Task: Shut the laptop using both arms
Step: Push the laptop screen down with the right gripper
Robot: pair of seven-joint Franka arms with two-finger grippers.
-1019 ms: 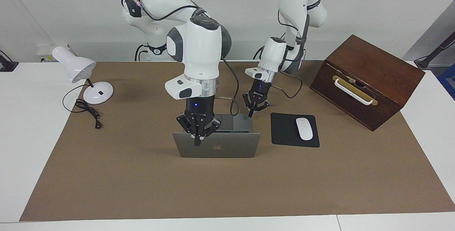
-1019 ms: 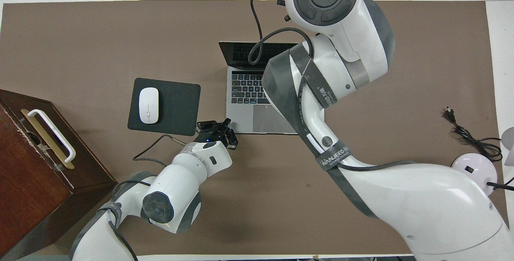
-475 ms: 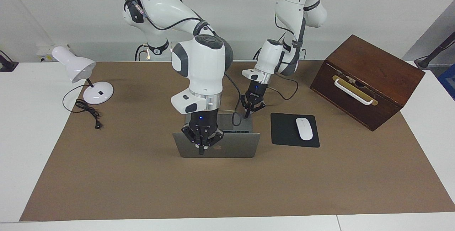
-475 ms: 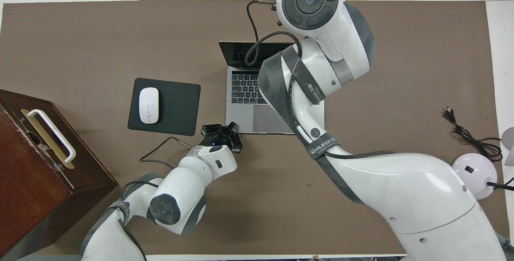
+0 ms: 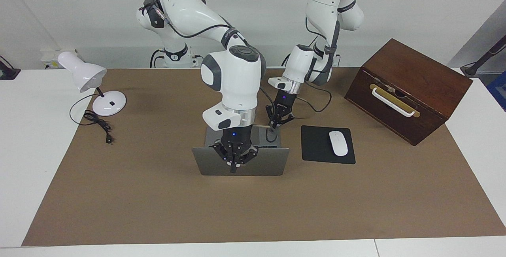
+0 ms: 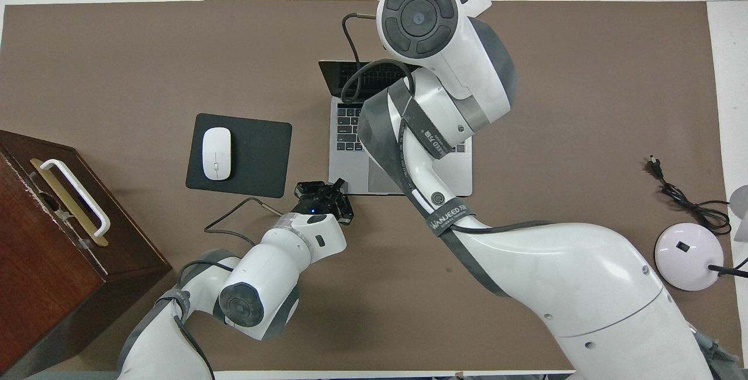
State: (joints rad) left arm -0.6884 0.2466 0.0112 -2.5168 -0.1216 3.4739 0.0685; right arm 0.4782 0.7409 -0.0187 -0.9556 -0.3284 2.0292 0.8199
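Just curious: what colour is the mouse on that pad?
White mouse, on a black pad; overhead view shows it best.

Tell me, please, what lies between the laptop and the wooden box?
The black mouse pad with the white mouse on it, clearest in the facing view, between laptop and wooden box.

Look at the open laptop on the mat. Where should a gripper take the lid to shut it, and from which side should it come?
Probably the lid's free top edge, farthest from the hinge, gives the easiest swing. The laptop stands open with its lid's back turned away from the robots, so come from above and push that edge toward the keyboard. The shut right gripper hangs at the lid's back; the shut left gripper is at the base's corner nearest the robots.
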